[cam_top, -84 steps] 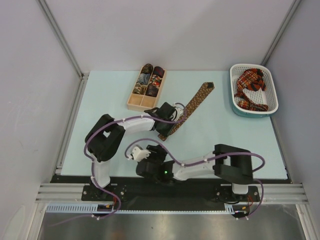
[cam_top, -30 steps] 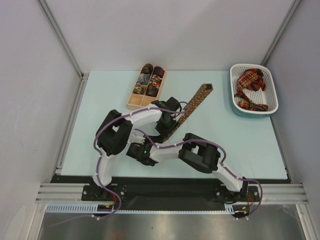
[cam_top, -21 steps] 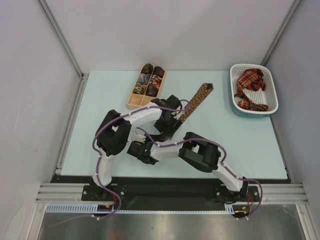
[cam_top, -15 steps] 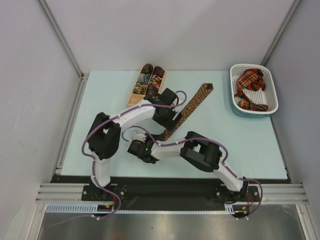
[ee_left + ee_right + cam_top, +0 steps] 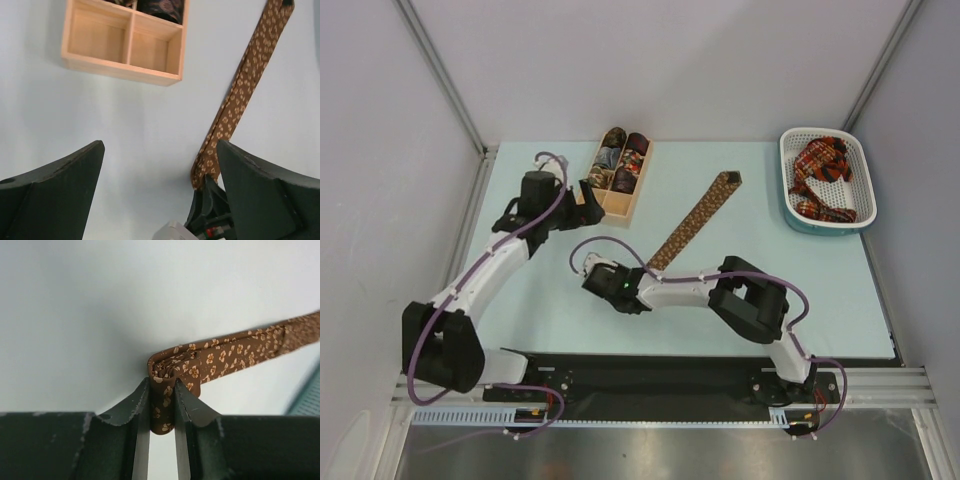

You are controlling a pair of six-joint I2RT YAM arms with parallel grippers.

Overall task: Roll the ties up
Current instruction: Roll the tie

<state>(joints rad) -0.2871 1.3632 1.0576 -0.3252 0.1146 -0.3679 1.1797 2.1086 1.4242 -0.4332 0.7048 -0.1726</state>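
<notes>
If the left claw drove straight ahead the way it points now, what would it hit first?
The open left claw would probably meet bare table first, between the divided wooden box and the brown tie; depth is unclear.

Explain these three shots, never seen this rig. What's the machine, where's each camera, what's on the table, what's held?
The machine is two robot arms, the left arm and the right arm, bolted at the near edge of the table. The wide picture looks down from above and behind them. The other two come from a camera on each wrist.

On the table are a wooden divided box with rolled ties in its far compartments, a white basket of red plaid ties, and a brown tie stretched out flat.

The right end effector is shut on the brown tie's near end, which is folded over. The left end effector is open and empty, near the box.
</notes>
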